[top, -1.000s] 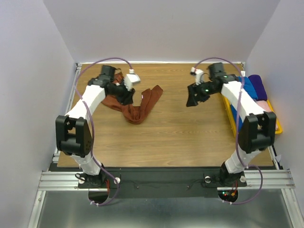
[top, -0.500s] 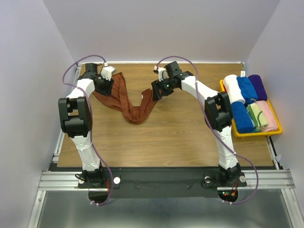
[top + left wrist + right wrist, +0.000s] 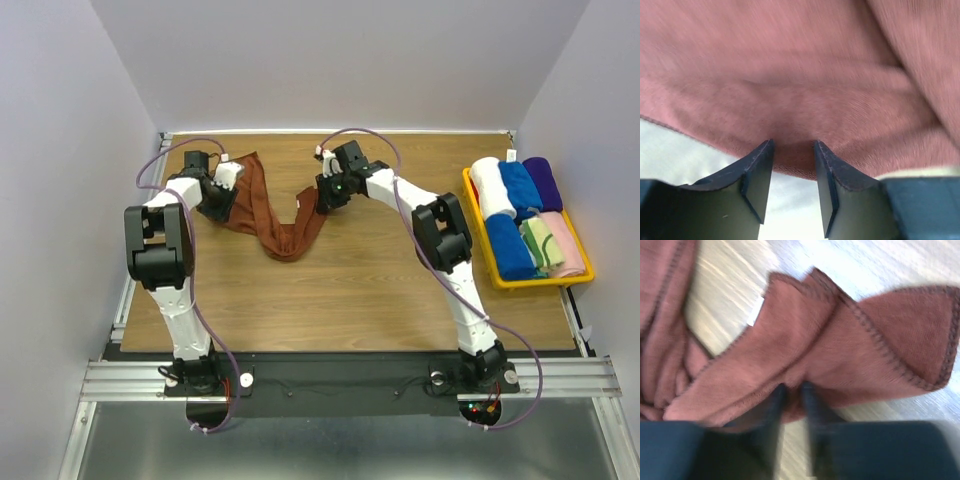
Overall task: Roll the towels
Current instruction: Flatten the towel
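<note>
Left gripper (image 3: 792, 150) closing on brown towel (image 3: 262, 200) edge, upper left; right gripper (image 3: 790, 392) pinching opposite end, upper centre (blurry view); cloth sagging limp, light; hemmed corners looking best hold

I can read no text, brand, number or sign in any of my views. The one candidate is a small white tag (image 3: 756, 313) at the hem of the rust-brown towel (image 3: 840, 355), above and left of my right end effector (image 3: 792, 390). It is too blurred to read.
</note>
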Action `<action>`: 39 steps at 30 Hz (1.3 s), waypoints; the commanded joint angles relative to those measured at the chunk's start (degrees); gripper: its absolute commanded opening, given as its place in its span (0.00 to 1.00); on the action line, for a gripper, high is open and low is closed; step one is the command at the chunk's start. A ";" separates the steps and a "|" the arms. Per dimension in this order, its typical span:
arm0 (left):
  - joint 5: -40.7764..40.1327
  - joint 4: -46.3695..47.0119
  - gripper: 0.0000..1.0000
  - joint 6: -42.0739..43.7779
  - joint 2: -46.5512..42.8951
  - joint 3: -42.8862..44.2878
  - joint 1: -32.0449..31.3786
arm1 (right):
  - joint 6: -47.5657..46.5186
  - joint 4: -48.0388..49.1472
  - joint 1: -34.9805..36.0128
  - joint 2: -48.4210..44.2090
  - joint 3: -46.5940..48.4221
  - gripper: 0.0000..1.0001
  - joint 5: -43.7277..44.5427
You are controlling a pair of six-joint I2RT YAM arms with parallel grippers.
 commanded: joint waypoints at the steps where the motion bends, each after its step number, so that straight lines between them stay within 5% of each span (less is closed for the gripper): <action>1: -1.89 -4.38 0.46 2.46 -6.44 -6.33 0.20 | -1.32 0.36 0.63 -3.83 -7.66 0.01 0.84; 7: -1.98 -8.51 0.27 4.93 -14.35 -16.17 0.56 | -6.95 0.36 -2.00 -21.57 -30.22 0.00 1.55; 13: 5.47 -16.94 0.23 10.27 -21.12 -24.00 0.47 | -13.19 -1.82 -2.97 -33.73 -46.88 0.00 -0.03; 15: 8.73 -21.42 0.33 12.92 -23.41 -24.80 0.47 | -16.18 -5.77 -3.06 -35.93 -48.47 0.20 -0.38; 17: 12.51 -23.36 0.46 15.47 -27.36 -24.20 0.47 | -17.32 -7.02 -3.67 -40.41 -48.73 0.42 -0.47; 19: 15.40 -24.33 0.52 16.17 -29.99 -20.61 0.56 | -17.59 -8.16 -4.20 -44.35 -47.07 0.50 0.14; 28: 18.50 -20.56 0.59 11.79 -28.79 -5.84 0.56 | -17.24 -10.80 -4.47 -37.54 -30.83 0.51 1.46; 34: 21.22 -21.25 0.71 10.02 -26.67 -2.48 1.08 | -18.73 -12.56 -4.56 -24.97 -20.97 0.61 1.20; 39: 21.40 -21.08 0.71 10.64 -27.72 -4.59 1.87 | -21.63 -14.84 -4.56 -19.51 -15.87 0.61 1.20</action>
